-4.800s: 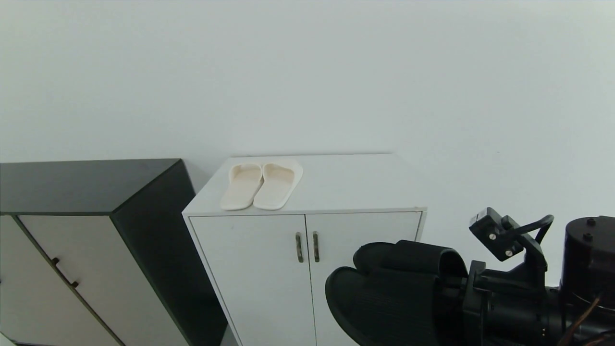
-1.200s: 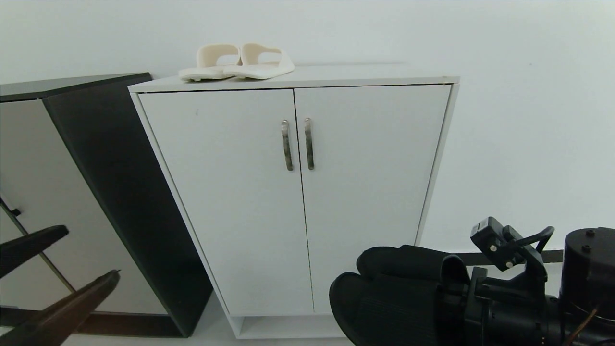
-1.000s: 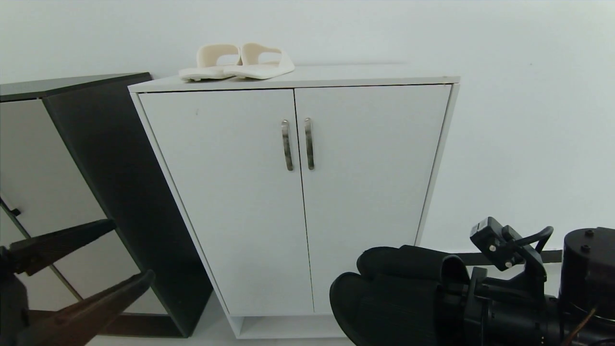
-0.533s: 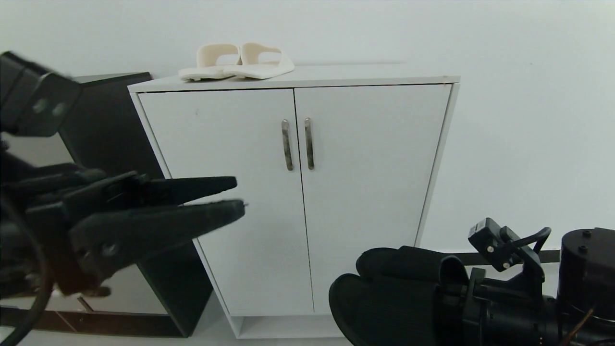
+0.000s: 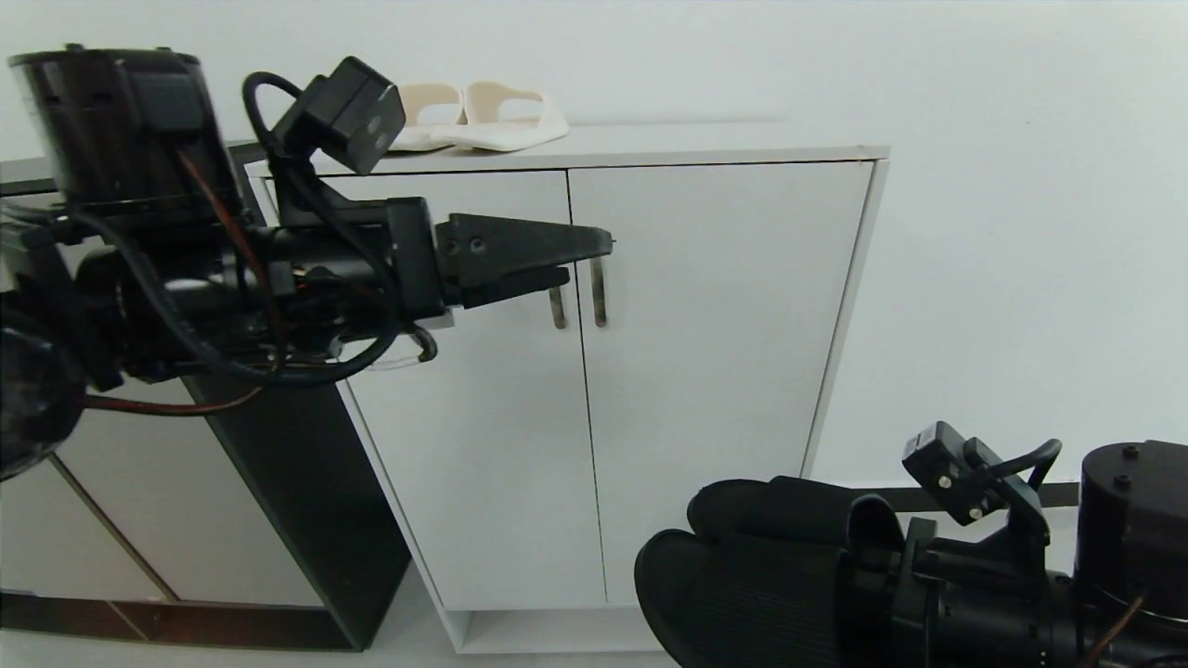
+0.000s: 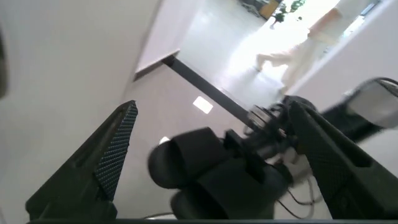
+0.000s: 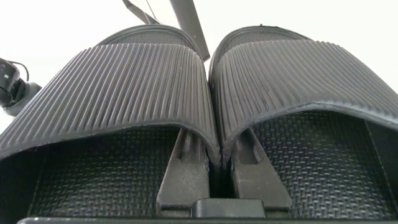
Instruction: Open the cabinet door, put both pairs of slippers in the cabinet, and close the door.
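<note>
The white cabinet (image 5: 724, 325) stands with both doors shut, its two metal handles (image 5: 600, 292) side by side at the middle. A beige pair of slippers (image 5: 483, 116) lies on its top at the left. My left gripper (image 5: 587, 260) is open and level with the handles, its fingertips just in front of their upper ends; the left wrist view shows its fingers (image 6: 112, 155) spread wide. Low at the right, my right gripper (image 7: 216, 163) is shut on the black pair of slippers (image 5: 770, 566), pinching their inner sides together (image 7: 149, 81).
A dark cabinet (image 5: 297, 464) with pale doors stands against the white cabinet's left side. Bare wall and floor lie to the right of the white cabinet. My left arm crosses in front of the left door.
My left arm has risen from the lower left corner to the height of the handles and reached forward. The right arm with the black slippers has stayed put. Earlier, the head view dropped lower.
</note>
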Tool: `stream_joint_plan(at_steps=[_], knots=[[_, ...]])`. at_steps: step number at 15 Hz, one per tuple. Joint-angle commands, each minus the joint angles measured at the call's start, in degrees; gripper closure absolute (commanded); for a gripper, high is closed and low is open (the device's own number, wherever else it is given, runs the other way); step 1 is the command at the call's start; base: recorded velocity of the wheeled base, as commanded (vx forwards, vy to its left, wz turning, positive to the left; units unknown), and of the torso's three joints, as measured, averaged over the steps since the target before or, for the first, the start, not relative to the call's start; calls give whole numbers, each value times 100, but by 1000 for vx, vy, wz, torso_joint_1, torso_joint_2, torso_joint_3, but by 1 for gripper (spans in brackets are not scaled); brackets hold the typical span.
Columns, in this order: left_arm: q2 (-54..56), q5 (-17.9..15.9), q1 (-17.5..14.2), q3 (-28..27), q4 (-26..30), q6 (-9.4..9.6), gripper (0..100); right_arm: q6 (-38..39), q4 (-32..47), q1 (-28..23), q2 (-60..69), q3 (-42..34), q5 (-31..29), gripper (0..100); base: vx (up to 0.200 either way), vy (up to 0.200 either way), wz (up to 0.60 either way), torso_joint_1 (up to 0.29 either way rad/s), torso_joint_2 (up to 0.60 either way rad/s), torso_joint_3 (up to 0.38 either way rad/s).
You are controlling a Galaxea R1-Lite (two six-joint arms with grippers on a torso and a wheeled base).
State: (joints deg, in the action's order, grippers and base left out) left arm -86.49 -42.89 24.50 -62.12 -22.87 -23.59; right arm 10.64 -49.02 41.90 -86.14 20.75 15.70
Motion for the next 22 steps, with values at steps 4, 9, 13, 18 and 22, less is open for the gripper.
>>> stream_joint_plan(at_steps=[4,9,13,18,22], knots=[[-975,650,-7,-590,11,329,0,-10,-11,2,-96,8,3,100,0,0,0,0,0,0],[-1309,949,-165,-828,19,566,0,-10,-11,2,-122,8,12,100,0,0,0,0,0,0],[-1529,966,-253,-1100,19,566,0,-10,-11,2,-114,8,3,100,0,0,0,0,0,0],[-1959,1098,-323,-1469,19,566,0,-10,-11,2,-122,-1,3,100,0,0,0,0,0,0],[-2126,1133,-332,-1636,19,566,0,-10,-11,2,-131,-1,12,100,0,0,0,0,0,0]])
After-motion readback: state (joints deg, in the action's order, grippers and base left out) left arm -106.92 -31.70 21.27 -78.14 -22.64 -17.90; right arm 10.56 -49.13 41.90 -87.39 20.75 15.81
